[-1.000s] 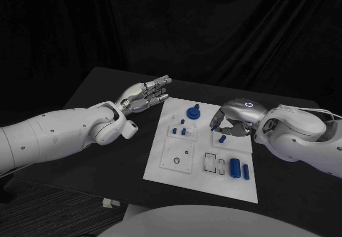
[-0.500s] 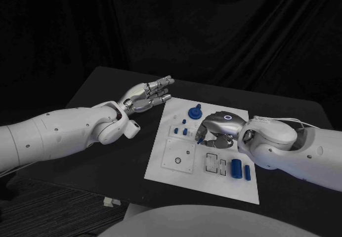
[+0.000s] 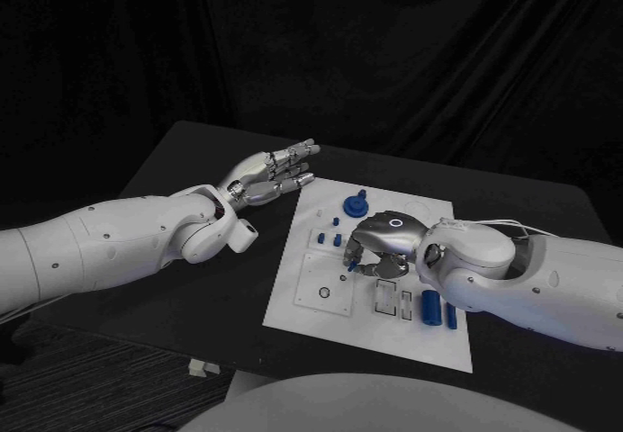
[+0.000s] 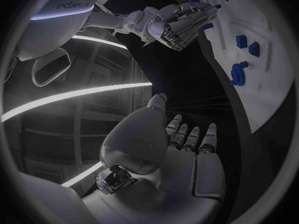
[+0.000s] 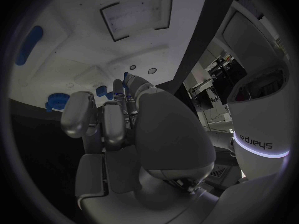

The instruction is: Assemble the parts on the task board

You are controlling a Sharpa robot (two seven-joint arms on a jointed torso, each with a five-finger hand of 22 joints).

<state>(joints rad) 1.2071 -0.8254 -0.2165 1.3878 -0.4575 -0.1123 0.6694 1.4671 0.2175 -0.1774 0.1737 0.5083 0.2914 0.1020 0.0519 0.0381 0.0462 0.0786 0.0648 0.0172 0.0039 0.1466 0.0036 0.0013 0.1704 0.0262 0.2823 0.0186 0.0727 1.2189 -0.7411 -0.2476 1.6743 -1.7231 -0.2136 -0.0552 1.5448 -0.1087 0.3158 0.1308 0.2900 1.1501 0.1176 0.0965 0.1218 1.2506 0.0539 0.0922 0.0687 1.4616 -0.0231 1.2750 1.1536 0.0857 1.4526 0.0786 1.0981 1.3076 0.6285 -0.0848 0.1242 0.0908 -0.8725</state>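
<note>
Silver and spread with nothing in it, the left hand (image 3: 270, 173) hovered over the black tabletop (image 3: 169, 180) just off the left edge of the white task board (image 3: 311, 310). At the board's middle the right hand (image 3: 373, 243) curled down over small blue parts (image 3: 325, 239); it pinched one between its fingertips. Those pegs looked rigid, light, smooth plastic, probably slippery, best pinched by their sides.

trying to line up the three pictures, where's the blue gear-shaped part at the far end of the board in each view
Head view: the blue gear-shaped part stands at the far end of the task board, beyond the right hand.
Left wrist view: it sits on the board's edge, below the right hand.
Right wrist view: at the board's edge, beside the fingers.
Shared landmark: the right hand.
</note>
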